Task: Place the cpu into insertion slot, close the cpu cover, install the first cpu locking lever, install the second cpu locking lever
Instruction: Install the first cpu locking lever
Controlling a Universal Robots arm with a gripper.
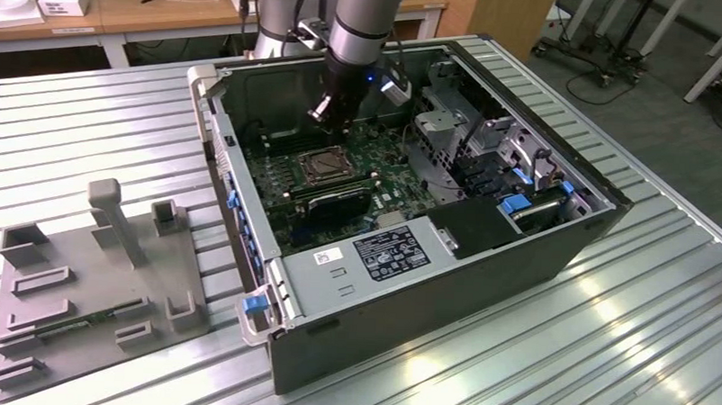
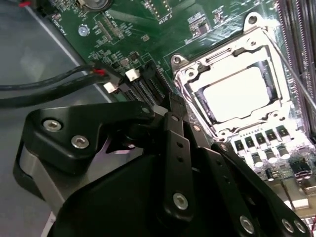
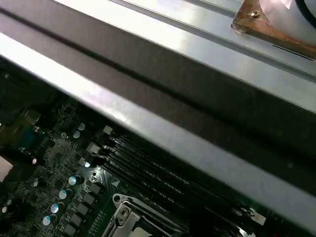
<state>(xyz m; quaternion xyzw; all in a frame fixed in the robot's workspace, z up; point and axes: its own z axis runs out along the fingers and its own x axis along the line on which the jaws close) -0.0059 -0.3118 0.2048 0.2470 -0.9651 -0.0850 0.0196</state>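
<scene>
1. Gripper [image 1: 323, 120] hangs inside the computer case [image 1: 552, 254], above the green board; its fingers are shut.
2. Cpu [image 2: 236, 94] sits in the insertion slot [image 2: 195, 106], cpu cover [image 2: 224, 52] down around it, just beside the gripper.

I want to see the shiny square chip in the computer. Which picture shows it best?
The second wrist view: the cpu sits bright and close inside the cpu cover, just past the hand's fingers. In the exterior view it is a tiny square on the green board. The first wrist view catches just a corner of the metal frame.
</scene>
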